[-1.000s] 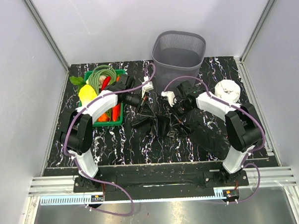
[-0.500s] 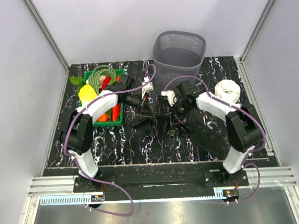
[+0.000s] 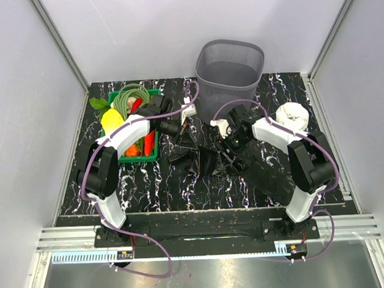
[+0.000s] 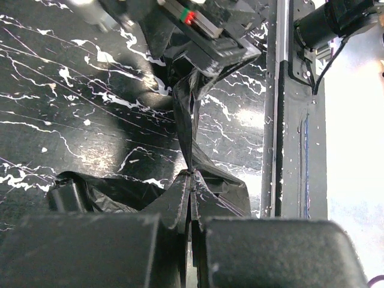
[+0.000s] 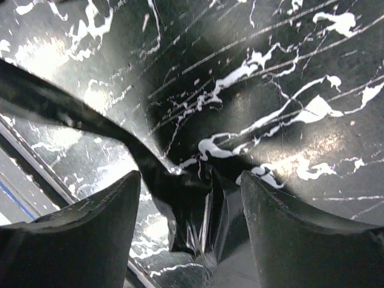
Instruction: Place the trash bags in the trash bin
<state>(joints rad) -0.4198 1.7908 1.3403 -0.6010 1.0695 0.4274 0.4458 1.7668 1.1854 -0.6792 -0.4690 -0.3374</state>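
Observation:
Crumpled black trash bags (image 3: 202,159) lie mid-table, and another bag (image 3: 270,174) is spread under the right arm. The grey mesh trash bin (image 3: 230,66) stands upright at the back. My left gripper (image 3: 183,133) is shut on a stretched strip of one bag (image 4: 183,114), pinched at the fingertips (image 4: 192,180). My right gripper (image 3: 225,139) is low over the same pile. In the right wrist view its gripper (image 5: 189,186) stands open, with a fold of black film (image 5: 195,207) lying loose between the fingers (image 5: 90,234).
A green crate (image 3: 155,152) of vegetables and a coiled bundle of long green beans sits at the left, beside the left arm. A white roll (image 3: 291,117) lies at the right, behind the right arm. Grey walls close in both sides. The table's metal front rail (image 4: 288,120) shows in the left wrist view.
My right gripper has gone from shut to open, letting go of the bag film. The left gripper keeps its hold and has shifted slightly toward the back.

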